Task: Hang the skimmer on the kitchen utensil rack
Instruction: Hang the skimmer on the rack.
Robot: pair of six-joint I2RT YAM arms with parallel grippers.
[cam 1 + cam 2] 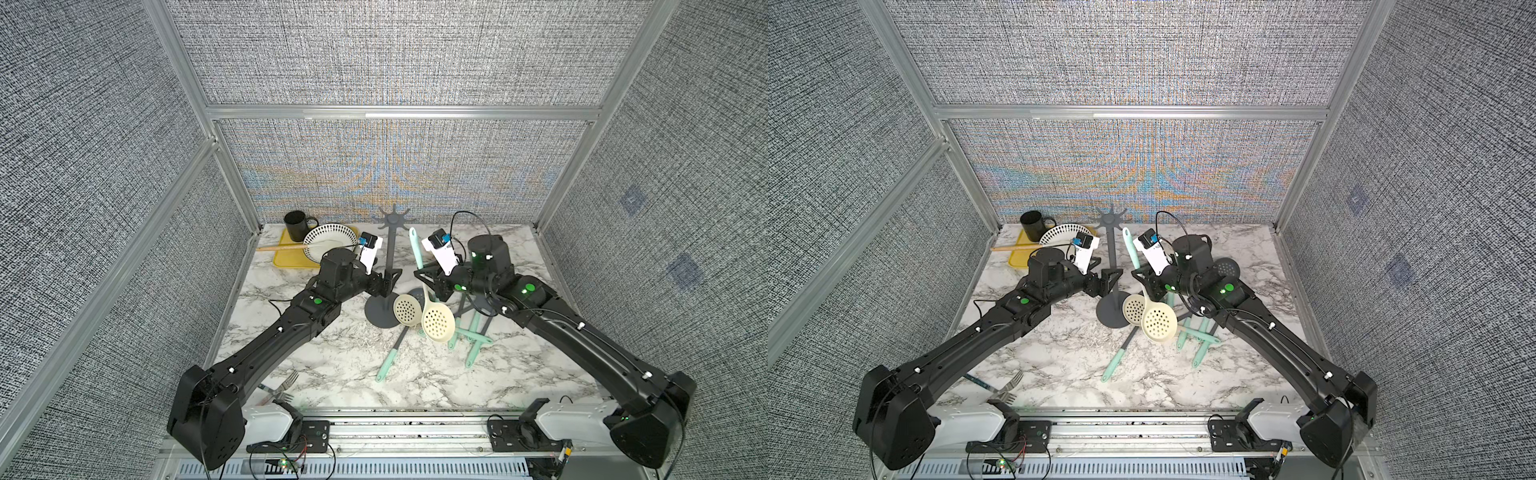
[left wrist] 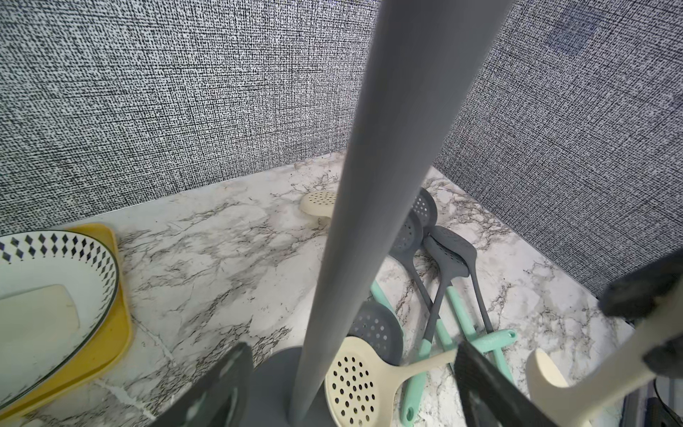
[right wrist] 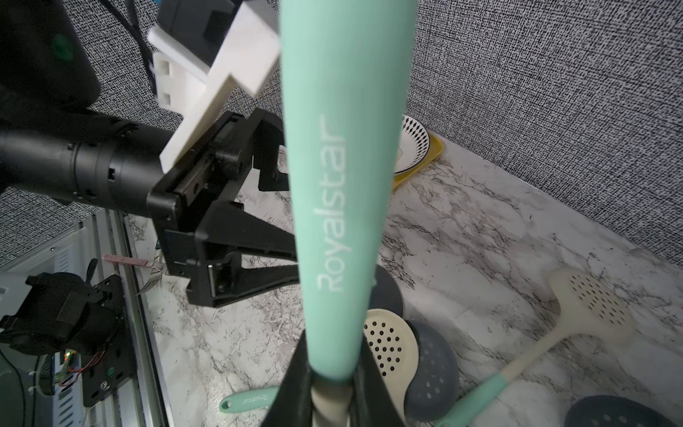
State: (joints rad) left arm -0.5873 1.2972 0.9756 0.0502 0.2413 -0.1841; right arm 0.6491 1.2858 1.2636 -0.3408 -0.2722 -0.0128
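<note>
**skimmer aloft beside the rack, not on a hook**

over on the right side, the right gripper point(image 1: 424, 279) is clenched on the skimmer point(image 1: 438, 325). the right wrist view shows its fingers point(image 3: 369, 373) pinching the cream neck right where the mint handle begins. the skimmer is off the desk point(image 1: 332, 357) and tilted, with its perforated cream head low and toward the front. its mint handle points up and back, and the handle's tip sits just beside and below the crown of the kitchen utensil rack point(image 1: 390, 249). it is close, but in both top views it hangs on no hook.

now the left gripper point(image 1: 387, 277): it is released, jaws spread on either side of the rack's pole, about halfway up. the left wrist view shows the pole point(image 2: 369, 185) running between the two fingers with a gap on each side. the rack stands upright on its round base, mid-desk, between the two arms.

below the held skimmer, a second cream skimmer point(image 1: 406, 309) lies with its head next to the base. a cluster of grey skimmers with mint handles point(image 1: 473, 336) is piled on the desk under the right arm.

at the back left corner there's a black mug point(image 1: 296, 226) and a patterned plate point(image 1: 330, 241) on a yellow tray point(image 1: 286, 257). two forks point(image 1: 286, 384) lie at the front edge by the left arm.
</note>
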